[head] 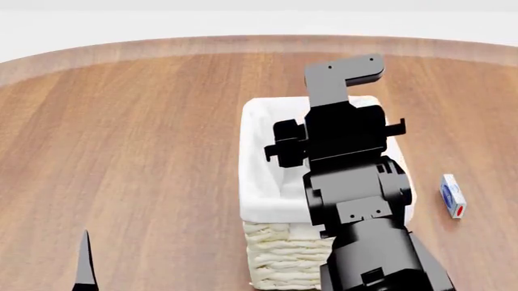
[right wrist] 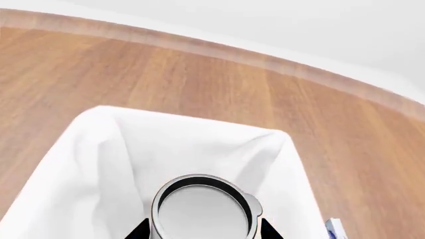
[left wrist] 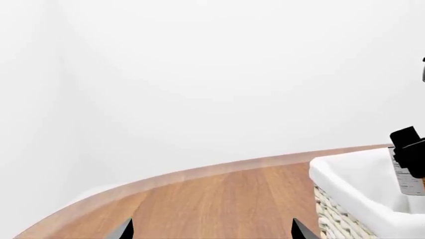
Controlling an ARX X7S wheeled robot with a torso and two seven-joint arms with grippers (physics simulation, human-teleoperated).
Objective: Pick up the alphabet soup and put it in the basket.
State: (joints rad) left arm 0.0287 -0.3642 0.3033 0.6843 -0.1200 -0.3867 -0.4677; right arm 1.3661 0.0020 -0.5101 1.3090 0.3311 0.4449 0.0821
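alphabet soup: the can (right wrist: 202,209) sits low in the centre of the right wrist frame, its silver lid facing the camera, a dark fingertip showing at each side of it. At the right edge of the left wrist frame a sliver of its label (left wrist: 406,177) shows below black gripper parts.
left gripper: the left gripper (left wrist: 211,230) shows only as two dark tips at the bottom of its own frame, set well apart with bare wood between them, so it is spread and empty. In the head frame one tip (head: 84,264) pokes up at lower left, well clear of the basket.
table: the wooden table (head: 130,151) fills the left half of the head frame.
basket: the basket (head: 279,254) stands at centre of the head frame, white lining folded over its rim (right wrist: 86,149).
right gripper: the right gripper (right wrist: 202,225) is clamped on the can; in the head frame its arm (head: 348,157) lies over the basket mouth.
key relation: the can hangs upright over the lined opening, long axis vertical, lining visible on every side of it.
next move, by my reading: release straight down; this arm is the only one placed for it.
small box: a white and blue box (head: 452,195) lies on the table right of the basket, apart from it.
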